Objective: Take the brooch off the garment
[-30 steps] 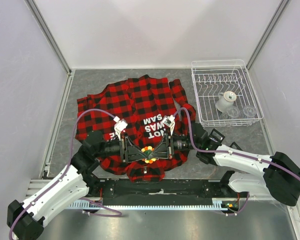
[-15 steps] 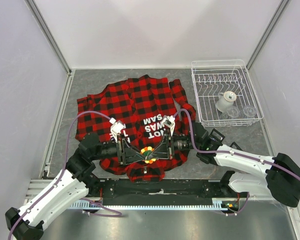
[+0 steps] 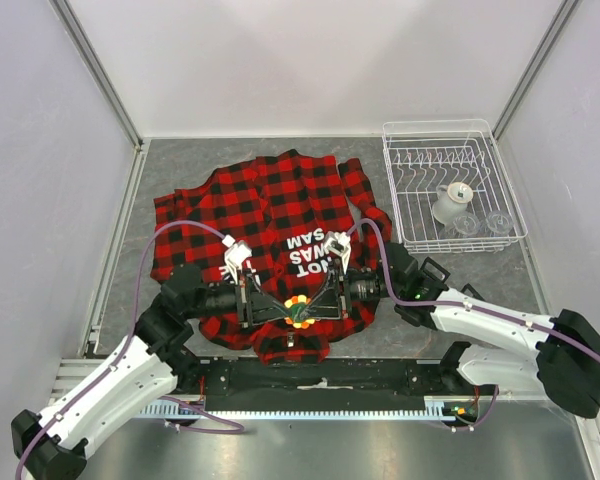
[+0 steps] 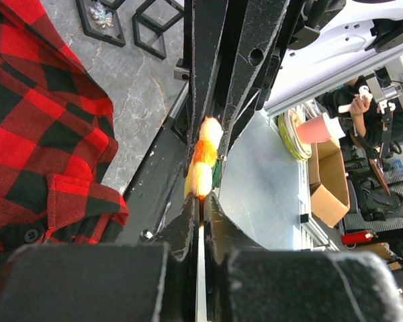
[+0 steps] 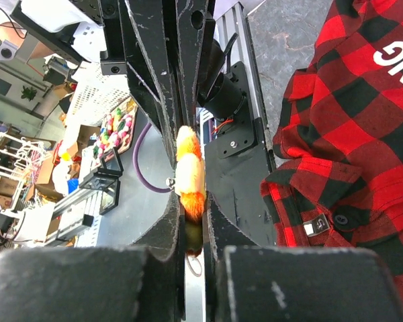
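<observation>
Grey stone-patterned table top [image 3: 180, 160], walled in by pale panels.

Large red-and-black buffalo-plaid flannel shirt [image 3: 270, 200] lies spread flat on it, left of centre. White block lettering is printed on its near half, and the collar and a dark button sit at the near edge.

White wire dish rack [image 3: 432, 158] stands at the far right, right beside the shirt. It holds a white lidded jug and some clear glassware.

Two arms reach in from either side and meet nose to nose over the shirt's near edge. Left gripper [image 3: 288, 312]: fingers narrow, pinched together on the pin. Right gripper [image 3: 308, 310]: fingers likewise narrow, clamped on it from the opposite side.

Small flower-like brooch [image 3: 298, 312], yellow, orange and red with a bit of green, is caught between both sets of fingertips above the near hem. Cannot tell whether it is still pinned to the cloth.
</observation>
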{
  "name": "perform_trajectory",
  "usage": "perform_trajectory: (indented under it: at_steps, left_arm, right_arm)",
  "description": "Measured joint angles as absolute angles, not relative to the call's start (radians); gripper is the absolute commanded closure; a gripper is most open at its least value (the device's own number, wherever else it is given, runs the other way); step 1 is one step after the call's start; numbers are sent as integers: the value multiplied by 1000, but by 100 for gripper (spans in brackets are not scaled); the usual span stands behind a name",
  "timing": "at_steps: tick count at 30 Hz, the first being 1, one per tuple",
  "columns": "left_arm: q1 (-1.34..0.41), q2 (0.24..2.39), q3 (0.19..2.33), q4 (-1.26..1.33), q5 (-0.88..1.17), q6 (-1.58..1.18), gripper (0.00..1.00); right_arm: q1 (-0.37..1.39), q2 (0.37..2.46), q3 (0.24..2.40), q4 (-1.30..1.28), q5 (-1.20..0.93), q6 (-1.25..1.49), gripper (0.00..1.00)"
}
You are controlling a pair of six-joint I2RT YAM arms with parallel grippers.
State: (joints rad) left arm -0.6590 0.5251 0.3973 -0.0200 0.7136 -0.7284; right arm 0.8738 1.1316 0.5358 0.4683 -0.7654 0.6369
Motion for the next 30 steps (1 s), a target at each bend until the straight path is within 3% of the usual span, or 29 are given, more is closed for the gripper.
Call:
perform_trajectory:
  at_steps: [2, 8, 24, 27, 30]
  left_arm:
    - [-659, 530, 397, -15, 715, -728, 98]
    - [-663, 513, 397, -10, 713, -728, 98]
    - [-664, 497, 397, 3, 712, -728, 98]
    - [-664, 498, 397, 3, 712, -728, 98]
    - [-664, 498, 397, 7, 712, -728, 98]
  right_arm:
    - [873, 1131, 536, 461, -766, 638, 73]
    - [873, 1118, 537, 423, -766, 632, 57]
    - [872, 1026, 537, 338, -732, 619, 57]
    - [872, 1011, 537, 333, -723, 619, 62]
    - [872, 1005, 537, 334, -718, 618, 75]
